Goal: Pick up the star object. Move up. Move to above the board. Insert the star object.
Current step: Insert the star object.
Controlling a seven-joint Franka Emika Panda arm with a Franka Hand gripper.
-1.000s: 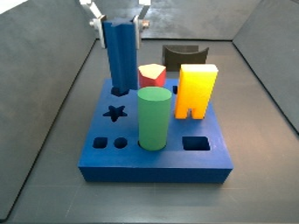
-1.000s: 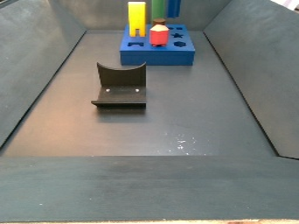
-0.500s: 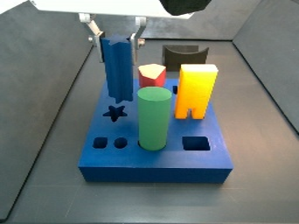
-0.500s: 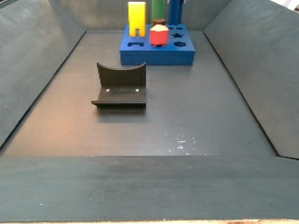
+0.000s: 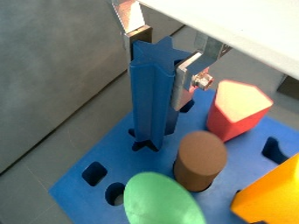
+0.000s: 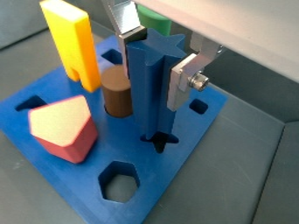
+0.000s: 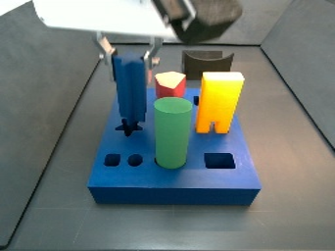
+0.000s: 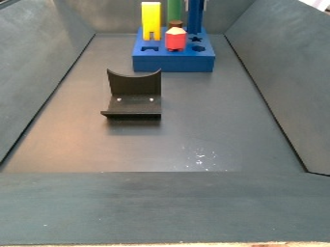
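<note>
The star object (image 7: 128, 88) is a tall dark blue star prism. My gripper (image 7: 128, 47) is shut on its upper end and holds it upright over the board (image 7: 177, 186). Its lower end hangs just above the star-shaped hole (image 7: 128, 127) near one edge of the board. In both wrist views the silver fingers (image 5: 184, 77) (image 6: 184, 79) clamp the star object (image 5: 152, 96) (image 6: 149, 87) from two sides, and its foot is just above the board (image 5: 100, 166) (image 6: 193, 171). In a side view the star object (image 8: 195, 13) is far off, held above the board (image 8: 175, 62).
On the board stand a green cylinder (image 7: 171, 132), a yellow block (image 7: 220, 100), a red pentagon-topped block (image 7: 169, 84) and a brown cylinder (image 5: 201, 157), all close to the star object. The fixture (image 8: 133, 94) stands on the grey floor, and grey walls slope up round it.
My gripper has moved down with the star object. The star object's lower end has come down close above the star hole.
</note>
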